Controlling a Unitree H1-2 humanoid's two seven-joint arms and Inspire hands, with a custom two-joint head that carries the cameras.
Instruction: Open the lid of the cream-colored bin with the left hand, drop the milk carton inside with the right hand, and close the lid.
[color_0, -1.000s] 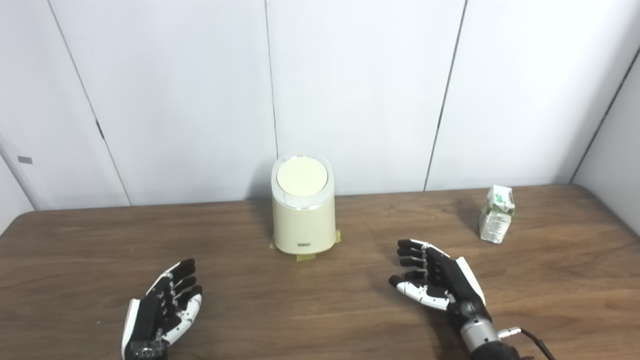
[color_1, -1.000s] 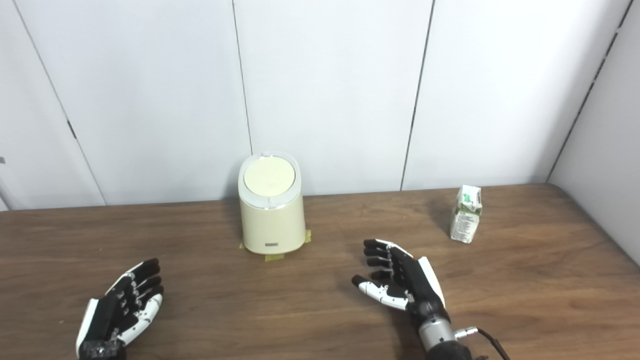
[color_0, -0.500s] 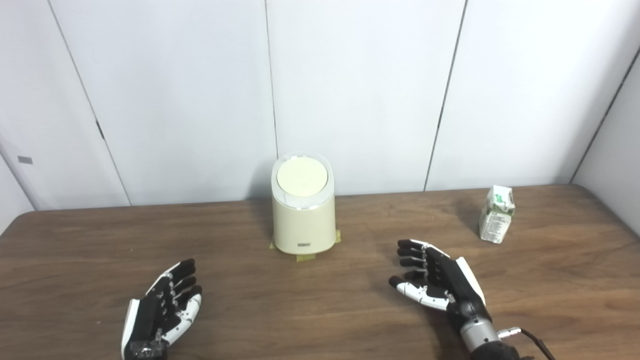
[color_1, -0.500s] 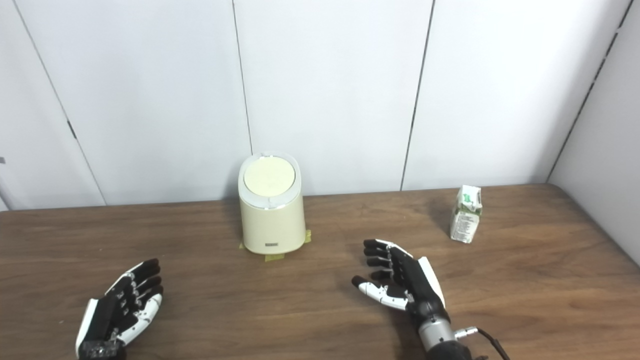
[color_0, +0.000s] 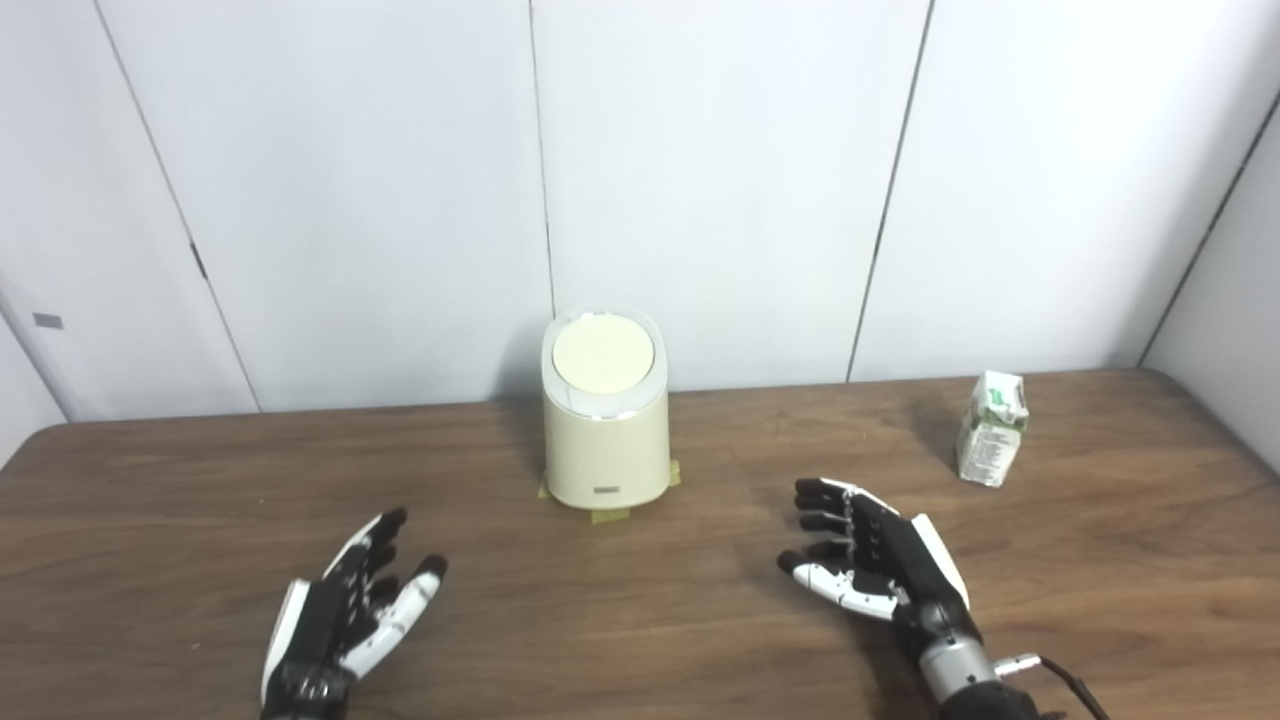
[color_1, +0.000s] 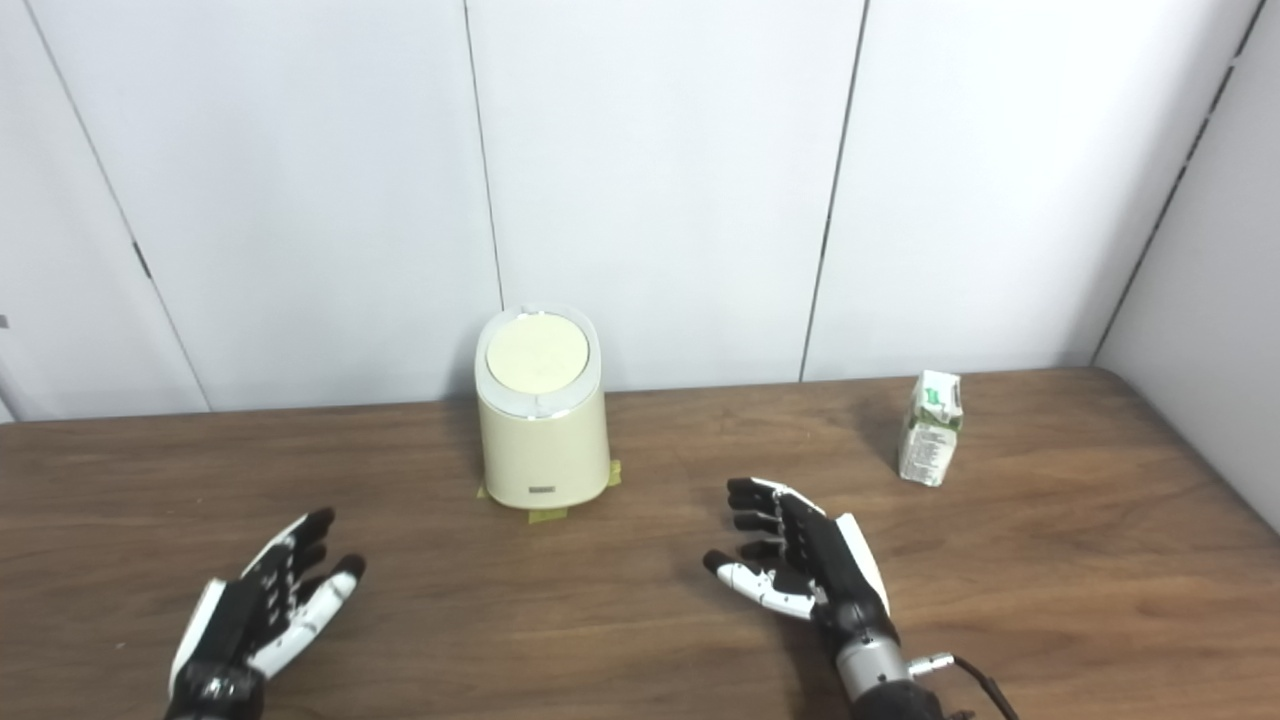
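My left hand (color_0: 345, 615) has shifted forward and a little toward centre since half a second ago, thumb now splayed wider, fingers released and holding nothing; I read that as the start of the reach for the lid (color_0: 603, 357), which is still down flat on the cream-colored bin (color_0: 605, 420). My right hand (color_0: 868, 565) has not budged, fingers loosely spread, empty. The milk carton (color_0: 991, 429) stands upright near the table's (color_0: 700, 600) far right, well apart from both hands. Writing: small badge low on the bin front (too small to read); carton shows green print and fine text, illegible.
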